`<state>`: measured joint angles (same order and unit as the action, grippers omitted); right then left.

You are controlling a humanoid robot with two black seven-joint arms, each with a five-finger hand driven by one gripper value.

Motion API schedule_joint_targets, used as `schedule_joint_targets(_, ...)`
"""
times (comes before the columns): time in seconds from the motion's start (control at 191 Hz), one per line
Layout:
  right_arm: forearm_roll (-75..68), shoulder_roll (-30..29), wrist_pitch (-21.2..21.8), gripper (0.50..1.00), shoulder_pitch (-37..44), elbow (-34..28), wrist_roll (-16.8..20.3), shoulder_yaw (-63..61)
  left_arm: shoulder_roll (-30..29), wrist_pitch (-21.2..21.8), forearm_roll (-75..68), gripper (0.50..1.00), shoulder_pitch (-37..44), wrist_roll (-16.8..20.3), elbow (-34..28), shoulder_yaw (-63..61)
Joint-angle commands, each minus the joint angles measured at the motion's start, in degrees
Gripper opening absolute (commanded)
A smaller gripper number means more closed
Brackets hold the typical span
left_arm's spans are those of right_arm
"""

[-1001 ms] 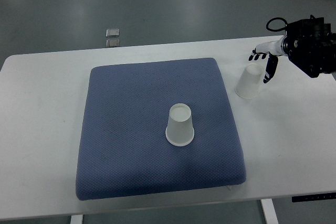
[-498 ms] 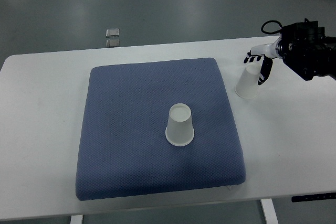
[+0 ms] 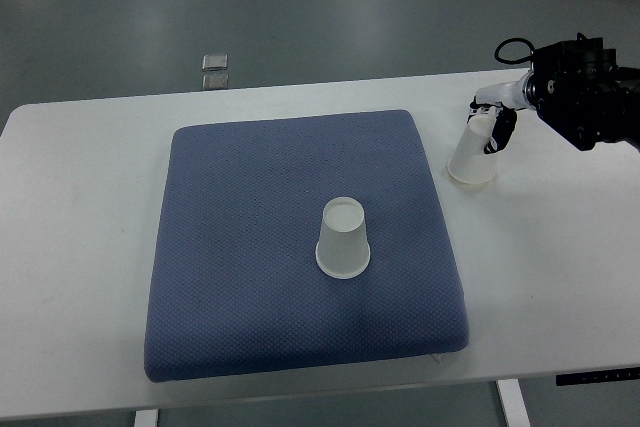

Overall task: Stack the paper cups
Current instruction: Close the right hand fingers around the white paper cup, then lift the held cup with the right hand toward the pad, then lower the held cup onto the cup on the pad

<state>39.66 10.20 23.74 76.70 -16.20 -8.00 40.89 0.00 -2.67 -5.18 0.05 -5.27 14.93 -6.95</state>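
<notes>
Right hand: the right hand (image 3: 488, 127) had its fingers wrapped round the top of the cup on the desk (image 3: 474, 155), apparently gripping it near its closed base to lift it.
Cup on the desk: upside down on the white desk (image 3: 80, 247), just beside the pad's right edge.
Cup on the pad (image 3: 343, 238): upside down near the middle of the blue pad (image 3: 250, 247), well apart from the other, likely the base of the stack.
Left hand: out of view.
Count: two paper cups, one pad, one hand.
</notes>
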Motion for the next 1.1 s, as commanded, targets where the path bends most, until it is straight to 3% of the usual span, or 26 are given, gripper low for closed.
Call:
schedule_joint_targets(0.0, 0.2, 1.8, 3.9, 0.513, 4.5, -0.4, 0.0, 0.2, 0.0, 0.0, 0.0, 1.000, 0.0, 0.0, 0.0, 0.0)
schedule_joint_targets(0.105, 0.2, 6.2, 11.3, 0.517, 12.8, -2.6, -0.1, 0.2, 0.0, -0.1, -0.1, 1.000, -0.1, 0.0, 0.1, -0.1)
schedule_joint_targets(0.325, 2.9, 15.4, 11.3, 0.525, 29.4, -16.5, 0.0, 1.0, 0.0, -0.1, -0.2, 1.000, -0.1, 0.0, 0.2, -0.2)
schedule_joint_targets(0.493, 5.6, 19.7, 11.3, 0.529, 35.9, -27.4, 0.3, 0.9, 0.0, -0.1, -0.2, 1.000, -0.1, 0.0, 0.8, -0.2)
schedule_joint_targets(0.65, 5.4, 19.5, 11.3, 0.529, 39.5, -35.0, 0.3, 0.7, 0.0, -0.1, -0.1, 1.000, -0.1, 0.0, 0.8, -0.1)
schedule_joint_targets(0.818, 4.5, 14.7, 11.3, 0.529, 43.7, -44.0, 0.7, -0.3, 0.0, -0.1, -0.1, 1.000, -0.1, 0.0, 0.7, -0.1)
schedule_joint_targets(1.095, -1.3, 6.8, 11.3, 0.535, 47.8, -50.5, 0.7, -2.0, 0.0, -0.1, -0.1, 1.000, -0.1, 0.0, 0.8, -0.1)
